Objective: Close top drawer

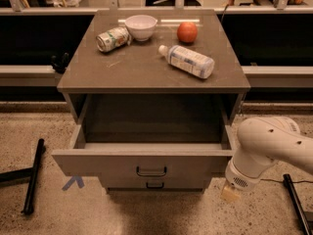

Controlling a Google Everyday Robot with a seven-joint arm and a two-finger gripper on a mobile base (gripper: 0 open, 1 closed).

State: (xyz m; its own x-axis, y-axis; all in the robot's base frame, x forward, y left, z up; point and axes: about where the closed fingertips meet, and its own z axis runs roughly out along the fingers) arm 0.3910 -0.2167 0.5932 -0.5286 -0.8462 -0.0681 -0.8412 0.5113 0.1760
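1. Your gripper (pixel 230 193) hangs low at the right, near the floor, just beside and below the right front corner of the top drawer (pixel 112 161). Only its pale tip shows under the white arm (pixel 274 148), so you cannot tell whether it is released or clenched, and it appears to grasp nothing.
2. The top drawer stands open, well out from the cabinet. Its flat front faces you with the dark handle (pixel 151 171) at centre, and the inside looks bare.
3. Under that front you can see the handle of a lower drawer (pixel 155 184).
4. On the floor to the left lie a blue tape mark (pixel 73 182) and a black stand leg (pixel 33 177).
5. On the cabinet's surface (pixel 132 70) a plastic bottle (pixel 188 61) lies on its side toward the right.
6. Farther back are a tipped can (pixel 112 38), a white bowl (pixel 141 26) just beside it, and an orange fruit (pixel 187 32).
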